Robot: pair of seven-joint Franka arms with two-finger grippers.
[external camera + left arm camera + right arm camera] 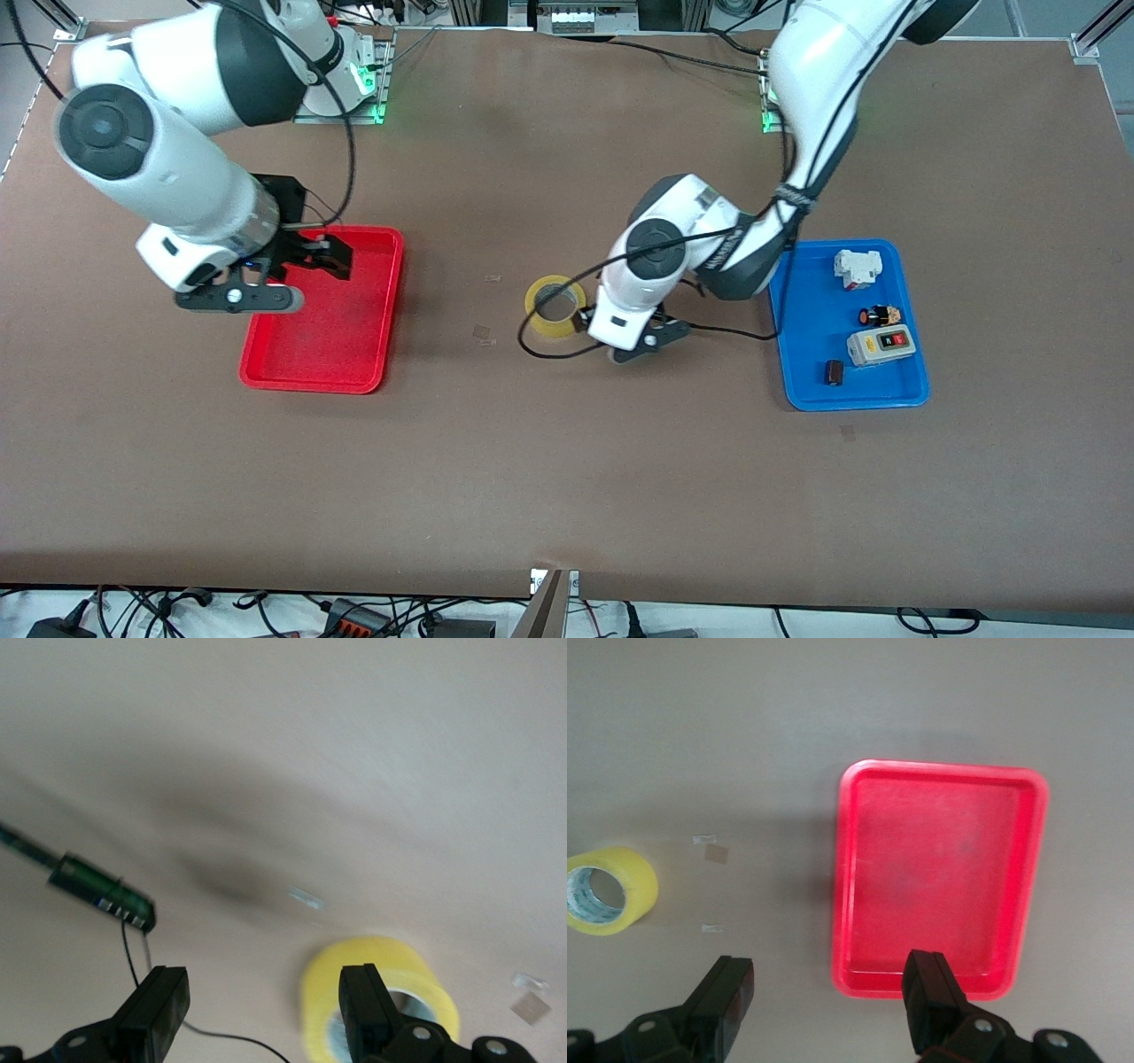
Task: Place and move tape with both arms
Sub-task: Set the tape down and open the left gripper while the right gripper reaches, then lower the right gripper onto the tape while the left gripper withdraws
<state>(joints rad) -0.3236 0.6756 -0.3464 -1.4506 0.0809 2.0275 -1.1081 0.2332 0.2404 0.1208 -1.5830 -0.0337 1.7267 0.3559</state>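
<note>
The tape (554, 306), a yellow ring with a wide hollow core, lies flat on the brown table near the middle. My left gripper (586, 324) is still above the table near it on the side toward the left arm's end. In the left wrist view that gripper (264, 983) is open, one finger in front of the tape's (416, 970) rim and nothing between the fingers. My right gripper (312, 252) hangs open and unloaded over the red tray (381, 310). The right wrist view shows the gripper (831, 979) above the tray's (939, 868) edge, with the tape (607, 890) farther off.
A blue tray (797, 354) at the left arm's end holds a white part (858, 268), a small black-and-orange part (879, 315), a grey switch box (880, 346) and a dark piece (834, 372). A black cable (549, 352) loops from the left arm over the tape. Small tape scraps (483, 334) lie nearby.
</note>
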